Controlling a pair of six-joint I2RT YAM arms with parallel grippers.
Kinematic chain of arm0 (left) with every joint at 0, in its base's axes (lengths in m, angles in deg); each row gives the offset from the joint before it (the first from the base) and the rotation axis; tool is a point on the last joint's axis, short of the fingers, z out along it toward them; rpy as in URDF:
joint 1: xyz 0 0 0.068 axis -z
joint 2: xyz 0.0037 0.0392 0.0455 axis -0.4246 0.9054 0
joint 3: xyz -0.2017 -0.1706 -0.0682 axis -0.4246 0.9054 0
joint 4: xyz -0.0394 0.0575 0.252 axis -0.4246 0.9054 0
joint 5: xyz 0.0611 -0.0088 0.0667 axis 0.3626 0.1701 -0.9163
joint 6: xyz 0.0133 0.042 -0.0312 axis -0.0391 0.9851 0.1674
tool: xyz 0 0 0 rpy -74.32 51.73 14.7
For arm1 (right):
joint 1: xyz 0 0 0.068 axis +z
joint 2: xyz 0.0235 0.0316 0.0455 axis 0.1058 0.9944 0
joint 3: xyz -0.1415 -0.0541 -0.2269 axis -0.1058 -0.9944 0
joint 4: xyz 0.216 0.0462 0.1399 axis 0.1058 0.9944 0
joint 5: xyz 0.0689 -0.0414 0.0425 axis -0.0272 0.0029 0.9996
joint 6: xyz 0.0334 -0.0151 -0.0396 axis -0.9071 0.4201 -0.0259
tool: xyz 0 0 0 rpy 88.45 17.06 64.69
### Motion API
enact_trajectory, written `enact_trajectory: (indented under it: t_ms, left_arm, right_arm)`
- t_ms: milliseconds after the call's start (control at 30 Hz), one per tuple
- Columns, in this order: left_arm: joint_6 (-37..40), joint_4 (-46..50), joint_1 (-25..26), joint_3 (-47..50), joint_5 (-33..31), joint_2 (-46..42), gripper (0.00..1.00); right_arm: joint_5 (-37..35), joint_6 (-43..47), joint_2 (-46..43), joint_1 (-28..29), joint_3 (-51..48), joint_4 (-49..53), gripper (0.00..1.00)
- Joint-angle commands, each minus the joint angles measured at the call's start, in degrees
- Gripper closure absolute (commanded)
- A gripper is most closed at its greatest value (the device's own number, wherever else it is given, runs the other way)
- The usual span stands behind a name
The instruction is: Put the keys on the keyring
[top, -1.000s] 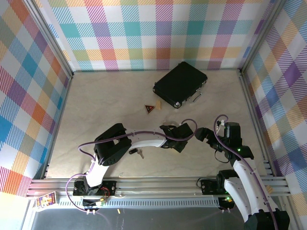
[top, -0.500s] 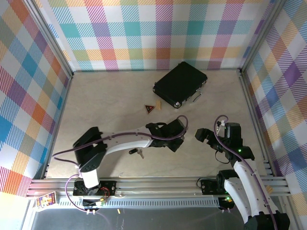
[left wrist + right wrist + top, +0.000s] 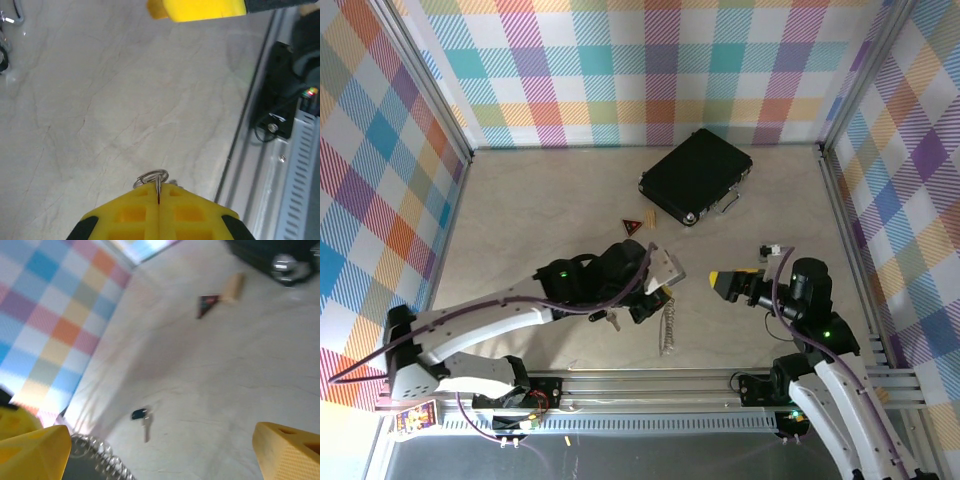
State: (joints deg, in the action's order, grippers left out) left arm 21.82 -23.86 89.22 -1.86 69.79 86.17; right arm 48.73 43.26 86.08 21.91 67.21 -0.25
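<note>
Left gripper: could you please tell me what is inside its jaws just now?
The left gripper, shut, pinches the keyring: a sliver of silvery loop pokes out at the tip. The rest of the keyring, a long coil, hangs in the open below the gripper.

The case [image 3: 695, 178] lies at the back of the table [image 3: 520, 220], right of centre. The tag [image 3: 632, 226] and a small block [image 3: 649, 218] lie side by side just before it. Nearer the front lie the keys [image 3: 605, 318], just left of the keyring [image 3: 667, 325], which is pinched in the left gripper's [image 3: 663, 293] jaws.
</note>
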Motion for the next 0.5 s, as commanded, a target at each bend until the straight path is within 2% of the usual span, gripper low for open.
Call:
enact_trajectory:
  t_ms: [0, 167, 300, 467]
  left_arm:
    - [6.12, -2.42, 0.42, 2.31, 5.73, -6.41, 1.00]
    - [9.58, -5.30, 0.35, 4.25, 11.01, -14.92, 1.00]
    - [11.29, -5.50, 0.37, 3.91, 12.82, -18.43, 1.00]
    - [12.37, -3.91, 0.40, 2.44, 15.35, -20.08, 1.00]
  right_arm:
    - [4.32, 2.30, -1.25, 5.61, 1.65, -9.28, 0.07]
    - [6.68, 6.19, -0.23, 15.71, 2.53, -16.84, 0.16]
    - [6.98, 13.76, 2.35, 23.50, 5.93, -15.50, 0.29]
    - [7.38, 21.15, 4.85, 30.56, 9.33, -14.46, 0.35]
